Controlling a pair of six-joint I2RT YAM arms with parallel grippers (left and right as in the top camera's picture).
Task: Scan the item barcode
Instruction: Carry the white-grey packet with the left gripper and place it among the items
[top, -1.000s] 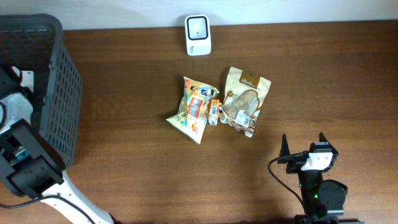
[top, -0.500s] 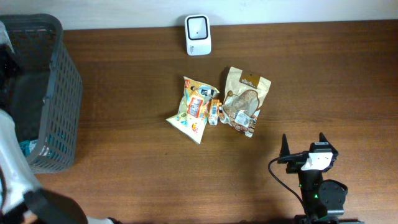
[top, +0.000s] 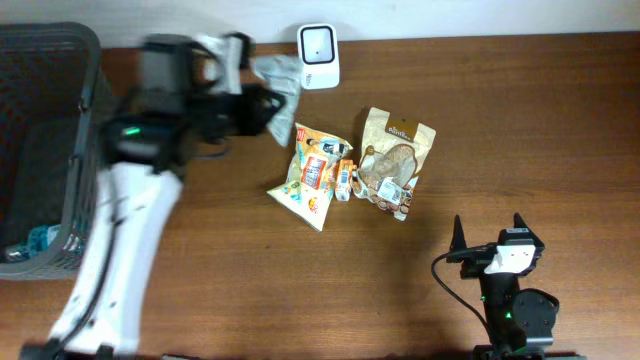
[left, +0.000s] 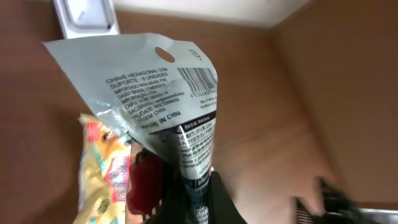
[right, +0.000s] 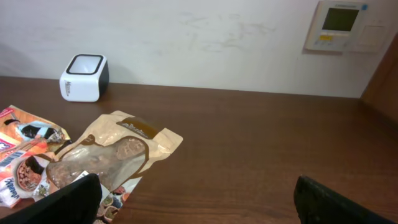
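Overhead, you see the left gripper (top: 262, 100) only as a blur in the upper middle of the frame, with a grey packet (top: 277, 70) just left of the scanner (top: 318, 55). Your left wrist view shows what that blur hides: the barcode (left: 196, 78) near the packet's right edge, and the jaws pinched tight on the packet's lower end. The right gripper (top: 487, 238) sits at the lower right, jaws spread fully, holding nothing, apart from the pouch (top: 397, 160).

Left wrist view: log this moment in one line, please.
left end effector: shut on pale grey plastic packet | packet: held beside white box-shaped scanner | right end effector: open, empty
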